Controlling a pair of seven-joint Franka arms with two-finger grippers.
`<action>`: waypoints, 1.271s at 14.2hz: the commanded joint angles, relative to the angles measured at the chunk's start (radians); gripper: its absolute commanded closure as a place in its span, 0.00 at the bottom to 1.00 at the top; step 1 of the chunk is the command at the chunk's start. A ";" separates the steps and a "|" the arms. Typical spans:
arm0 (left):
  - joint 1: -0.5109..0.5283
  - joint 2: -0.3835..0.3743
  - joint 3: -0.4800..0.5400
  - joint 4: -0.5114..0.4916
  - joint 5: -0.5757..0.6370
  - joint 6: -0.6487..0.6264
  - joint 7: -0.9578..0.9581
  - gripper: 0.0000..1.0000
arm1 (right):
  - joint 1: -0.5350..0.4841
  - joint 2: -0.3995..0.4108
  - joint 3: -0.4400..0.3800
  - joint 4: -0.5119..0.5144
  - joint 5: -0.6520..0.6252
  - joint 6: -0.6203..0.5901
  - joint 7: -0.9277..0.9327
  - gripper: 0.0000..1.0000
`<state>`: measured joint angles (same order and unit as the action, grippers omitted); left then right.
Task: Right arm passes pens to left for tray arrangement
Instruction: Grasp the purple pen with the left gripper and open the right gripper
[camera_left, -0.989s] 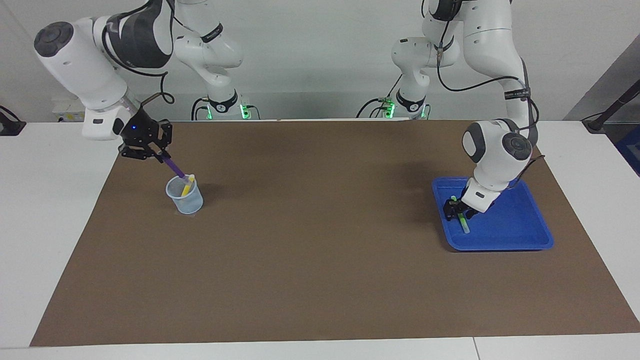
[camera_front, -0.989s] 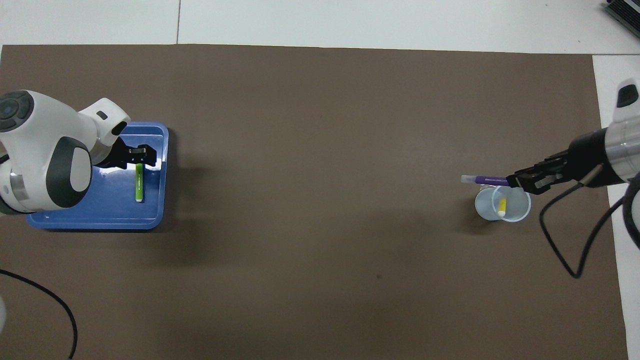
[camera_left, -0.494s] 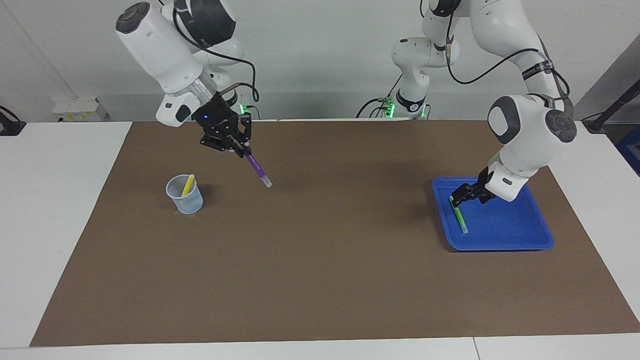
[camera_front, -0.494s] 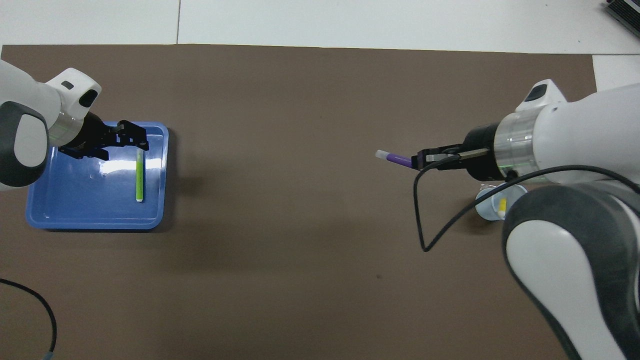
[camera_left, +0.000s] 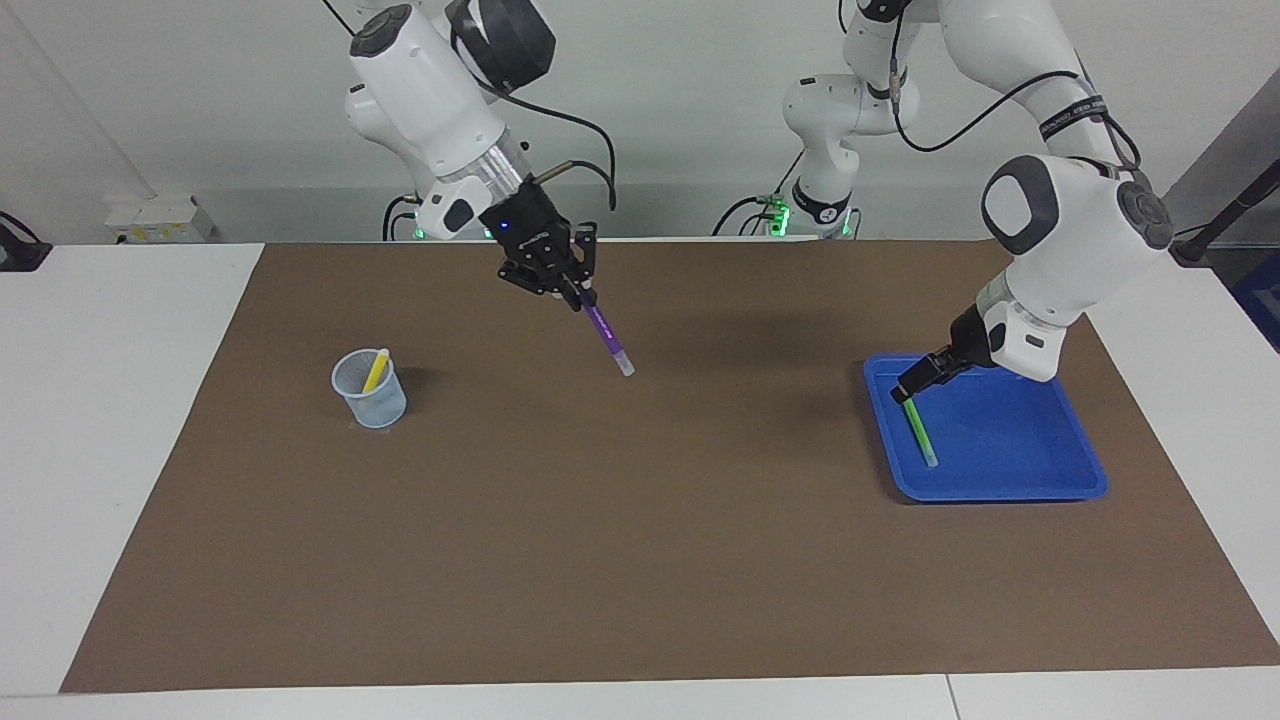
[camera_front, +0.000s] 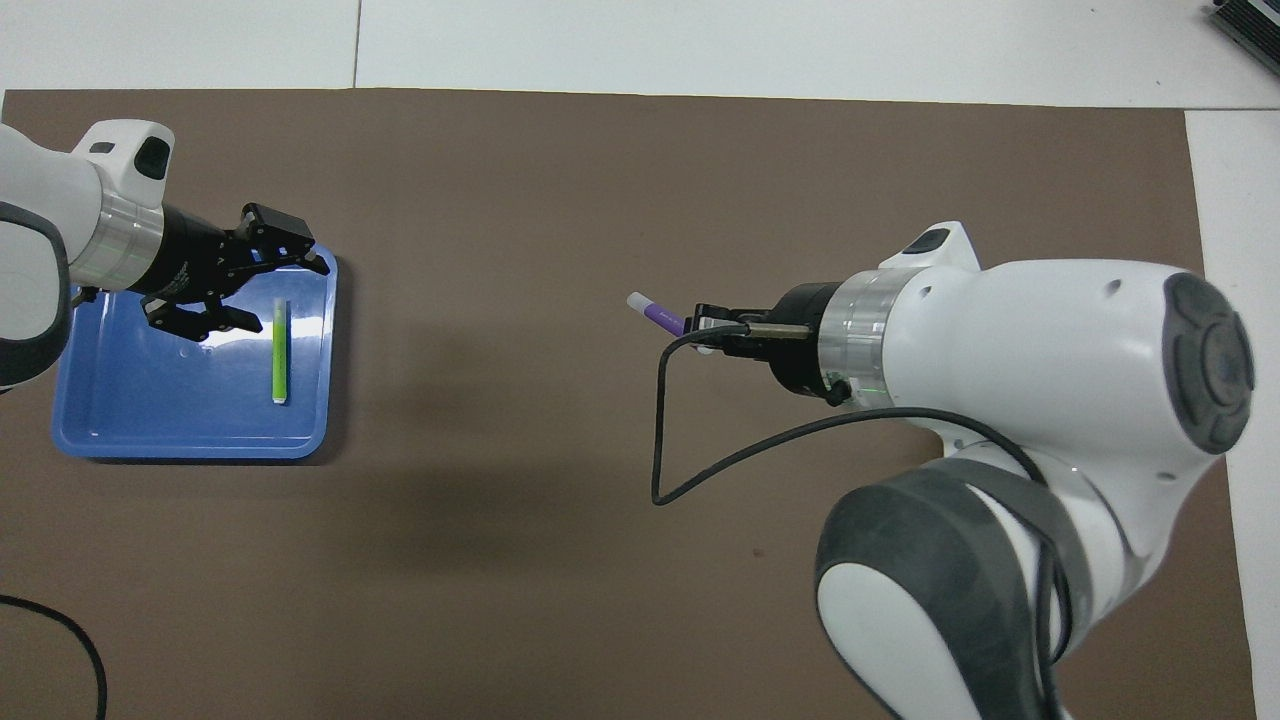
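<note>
Brown mat (camera_left: 640, 560): right gripper (camera_left: 572, 292) clamps purple pen (camera_left: 606, 338) mid-air; left gripper (camera_left: 912, 386) spread, empty, over tray (camera_left: 1040, 480) w/ green pen (camera_left: 920, 432).

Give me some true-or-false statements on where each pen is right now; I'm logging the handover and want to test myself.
1. The right claw holds the purple pen over the brown mat. True.
2. The green pen lies in the blue tray. True.
3. The yellow pen lies in the tray. False: it stands in the clear plastic cup.
4. The left claw grips the green pen. False: it is open above the tray, the pen lying free.
5. The cup is toward the left arm's end. False: the right arm's.
</note>
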<state>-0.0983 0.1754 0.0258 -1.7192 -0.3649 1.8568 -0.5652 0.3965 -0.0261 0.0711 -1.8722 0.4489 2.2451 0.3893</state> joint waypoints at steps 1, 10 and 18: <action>-0.053 -0.039 0.002 -0.022 -0.040 -0.016 -0.189 0.00 | 0.060 0.023 -0.005 -0.021 0.027 0.083 0.051 1.00; -0.113 -0.094 -0.001 -0.111 -0.343 0.083 -0.591 0.00 | 0.208 0.129 -0.005 -0.021 0.027 0.323 0.218 1.00; -0.247 -0.157 -0.001 -0.296 -0.425 0.331 -0.670 0.00 | 0.219 0.133 -0.002 -0.009 0.053 0.327 0.233 1.00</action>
<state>-0.3294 0.0634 0.0135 -1.9667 -0.7724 2.1604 -1.2046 0.6099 0.1066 0.0706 -1.8842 0.4772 2.5592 0.6104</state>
